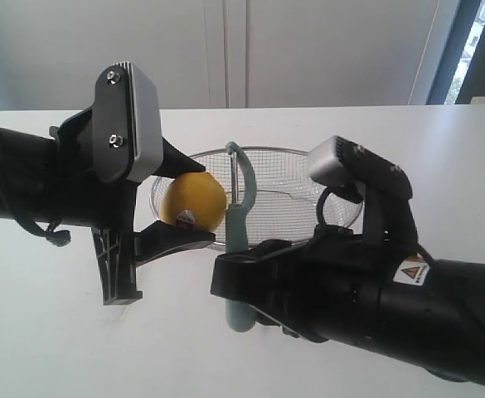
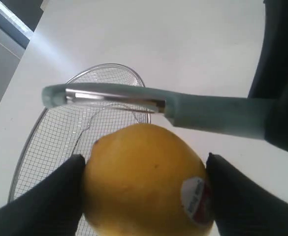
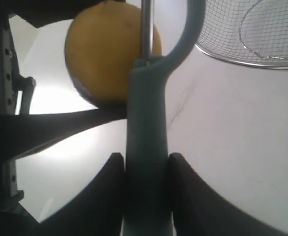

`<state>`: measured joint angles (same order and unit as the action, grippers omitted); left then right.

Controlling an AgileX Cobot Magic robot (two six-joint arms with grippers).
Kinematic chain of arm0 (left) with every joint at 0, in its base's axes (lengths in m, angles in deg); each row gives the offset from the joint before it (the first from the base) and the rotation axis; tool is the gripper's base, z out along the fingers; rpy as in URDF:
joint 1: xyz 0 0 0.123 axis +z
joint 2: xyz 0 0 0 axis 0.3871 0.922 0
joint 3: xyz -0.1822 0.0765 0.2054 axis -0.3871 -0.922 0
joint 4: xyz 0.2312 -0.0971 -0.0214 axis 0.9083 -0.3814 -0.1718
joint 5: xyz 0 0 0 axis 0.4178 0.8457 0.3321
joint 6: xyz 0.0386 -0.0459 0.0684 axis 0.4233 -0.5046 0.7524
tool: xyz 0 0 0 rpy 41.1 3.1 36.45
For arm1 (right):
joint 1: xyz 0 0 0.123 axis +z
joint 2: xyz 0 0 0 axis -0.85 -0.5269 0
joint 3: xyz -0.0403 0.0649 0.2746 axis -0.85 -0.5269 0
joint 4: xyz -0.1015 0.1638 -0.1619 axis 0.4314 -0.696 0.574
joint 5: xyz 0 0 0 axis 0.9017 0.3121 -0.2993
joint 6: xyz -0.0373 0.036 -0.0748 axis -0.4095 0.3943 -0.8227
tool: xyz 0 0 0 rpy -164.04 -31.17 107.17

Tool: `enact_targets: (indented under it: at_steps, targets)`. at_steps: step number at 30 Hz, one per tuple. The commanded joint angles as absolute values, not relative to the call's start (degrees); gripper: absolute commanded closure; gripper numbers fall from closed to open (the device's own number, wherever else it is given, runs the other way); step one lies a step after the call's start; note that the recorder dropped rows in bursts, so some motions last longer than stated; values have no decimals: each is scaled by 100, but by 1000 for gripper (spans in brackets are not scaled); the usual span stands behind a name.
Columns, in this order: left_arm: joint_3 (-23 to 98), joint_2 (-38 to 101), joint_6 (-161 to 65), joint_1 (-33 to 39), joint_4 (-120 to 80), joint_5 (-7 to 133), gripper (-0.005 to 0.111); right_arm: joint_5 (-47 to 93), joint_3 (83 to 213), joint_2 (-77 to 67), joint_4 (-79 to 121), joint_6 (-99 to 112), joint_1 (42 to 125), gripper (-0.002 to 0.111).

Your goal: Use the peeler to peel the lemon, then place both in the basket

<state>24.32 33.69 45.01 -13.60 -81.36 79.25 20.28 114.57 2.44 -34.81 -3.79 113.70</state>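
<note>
- Left gripper (image 1: 186, 201): I am holding the lemon (image 1: 194, 199) in it. One finger is pressing from above and one from below, the jaws spread only as wide as the fruit. The sticker is facing the counter's near edge.
- Right gripper (image 1: 240, 280): I am clamping the peeler (image 1: 237, 224) by its lower handle, jaws narrowed onto it.
- Deciding relation: the peeler's long axis is standing upright, head uppermost. Its blade is running along the side of the lemon that faces the right arm, so the fruit is lying toward the left arm from the blade. I cannot tell whether they are touching or just apart.
- Location: both are hanging above the counter, just nearside of the basket (image 1: 308, 154), which is sitting toward the far edge, about midway along it.
- Count: one lemon, one peeler, one basket, two grippers.
</note>
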Motion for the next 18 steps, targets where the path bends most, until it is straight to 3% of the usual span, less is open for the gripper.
enact_targets:
  at_steps: [1,9,18]
  targets:
    - [2456,3337,4477,-1391,-8263,8015,107,2062,11481,494,-3398,-443,11377,108]
    - [2456,3337,4477,-1391,-8263,8015,107,2437,11481,1391,-3398,-876,11377,108]
    - [2456,3337,4477,-1391,-8263,8015,107,2613,11481,3339,-3398,-1909,11377,108]
